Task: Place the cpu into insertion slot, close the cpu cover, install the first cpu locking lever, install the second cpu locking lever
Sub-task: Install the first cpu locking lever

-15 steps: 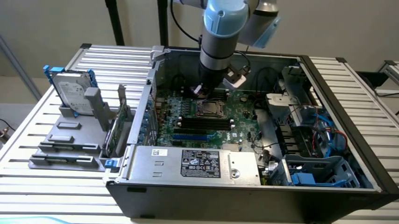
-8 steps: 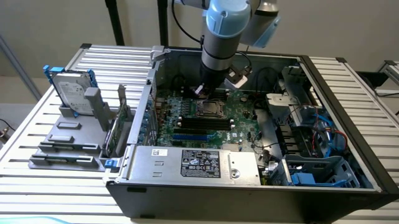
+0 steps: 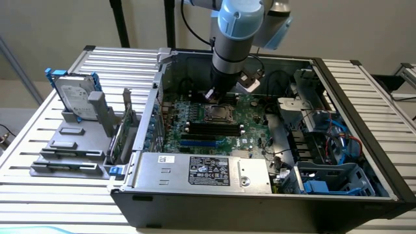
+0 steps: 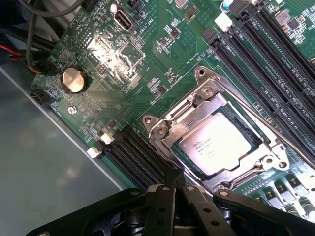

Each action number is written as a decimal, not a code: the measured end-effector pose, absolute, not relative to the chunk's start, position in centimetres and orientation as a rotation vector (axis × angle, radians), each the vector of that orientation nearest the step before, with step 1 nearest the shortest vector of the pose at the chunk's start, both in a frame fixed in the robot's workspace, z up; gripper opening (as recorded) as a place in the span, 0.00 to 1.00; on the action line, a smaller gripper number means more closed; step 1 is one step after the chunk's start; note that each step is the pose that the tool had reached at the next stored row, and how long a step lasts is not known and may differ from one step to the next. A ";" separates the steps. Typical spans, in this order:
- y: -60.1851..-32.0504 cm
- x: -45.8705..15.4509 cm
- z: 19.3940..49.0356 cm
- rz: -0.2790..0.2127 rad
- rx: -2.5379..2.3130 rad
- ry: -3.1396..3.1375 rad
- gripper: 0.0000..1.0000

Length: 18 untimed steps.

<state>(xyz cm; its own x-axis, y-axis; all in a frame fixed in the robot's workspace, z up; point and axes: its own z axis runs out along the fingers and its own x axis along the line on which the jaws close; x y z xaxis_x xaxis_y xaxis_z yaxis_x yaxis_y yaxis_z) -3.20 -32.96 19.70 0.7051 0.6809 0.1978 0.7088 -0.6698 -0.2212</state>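
Wrist view has the gripper [image 4: 173,189] nearest, its fingers pressed together on nothing, tips just beside the cpu cover [image 4: 197,115]. That cover lies closed around the cpu [image 4: 221,149], seated in the insertion slot [image 4: 257,143]. A careless downward push could scrape the green circuit board [image 4: 98,88] beyond.

This looks like a robotics lab or test workshop set up for computer assembly. An opened desktop computer case [image 3: 260,146] lies on a worktop [image 3: 39,161] of ribbed aluminium slats, with a grey fixture [image 3: 75,146] holding a hard drive [image 3: 75,97] upright beside it. A robot arm [image 3: 237,39] reaches down over the green motherboard [image 3: 208,131], against a plain wall.
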 end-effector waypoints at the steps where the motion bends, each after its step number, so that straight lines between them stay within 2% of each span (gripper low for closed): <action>1: -33.0 -3.1 19.7 -0.142 -2.633 -1.099 0.11; 18: -33.0 -2.2 19.5 -0.137 -2.623 -1.123 0.11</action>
